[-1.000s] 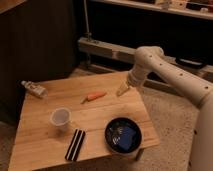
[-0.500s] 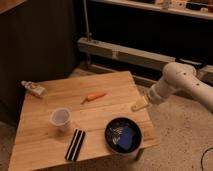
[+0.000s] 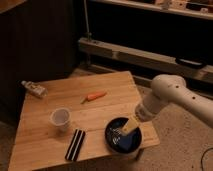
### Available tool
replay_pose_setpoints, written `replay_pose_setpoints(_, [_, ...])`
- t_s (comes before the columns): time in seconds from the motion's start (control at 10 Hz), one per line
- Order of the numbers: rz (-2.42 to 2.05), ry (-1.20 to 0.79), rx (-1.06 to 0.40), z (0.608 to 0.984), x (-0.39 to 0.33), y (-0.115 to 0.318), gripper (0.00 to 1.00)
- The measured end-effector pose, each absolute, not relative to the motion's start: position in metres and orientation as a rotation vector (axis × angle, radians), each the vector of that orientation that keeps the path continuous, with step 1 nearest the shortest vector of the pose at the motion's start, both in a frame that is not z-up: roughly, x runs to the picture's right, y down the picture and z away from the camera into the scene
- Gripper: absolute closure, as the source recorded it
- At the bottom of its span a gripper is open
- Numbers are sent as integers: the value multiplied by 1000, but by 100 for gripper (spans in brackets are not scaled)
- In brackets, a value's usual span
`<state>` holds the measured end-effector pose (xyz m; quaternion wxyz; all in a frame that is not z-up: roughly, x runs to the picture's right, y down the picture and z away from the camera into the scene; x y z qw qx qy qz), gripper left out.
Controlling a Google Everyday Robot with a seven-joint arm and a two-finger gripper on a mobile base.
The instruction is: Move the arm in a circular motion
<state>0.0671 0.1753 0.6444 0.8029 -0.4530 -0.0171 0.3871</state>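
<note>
The large white arm (image 3: 172, 95) of thick smooth tubes comes in from the right edge of the camera view and bends down over the right front part of the wooden table (image 3: 50, 145). Its small tan end piece, the gripper (image 3: 129, 126), hangs well above the dark blue plate (image 3: 125, 141) near the table's right front corner.
On the table lie an orange carrot (image 3: 94, 96) in the middle, a white cup (image 3: 60, 119) at the front left, a black striped flat object (image 3: 76, 144) near the front edge and a small bottle (image 3: 34, 89) lying at the back left. Dark shelving stands behind.
The arm has swung from the table's back right, out past the right edge, and now down and forward over the blue plate.
</note>
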Motion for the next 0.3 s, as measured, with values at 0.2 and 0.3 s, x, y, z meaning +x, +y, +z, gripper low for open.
replay_pose_setpoints(0.2, [668,-97,-1022,629,1,187,20])
replay_pose_setpoints(0.3, [562,-147,-1065,618,-43,196,20])
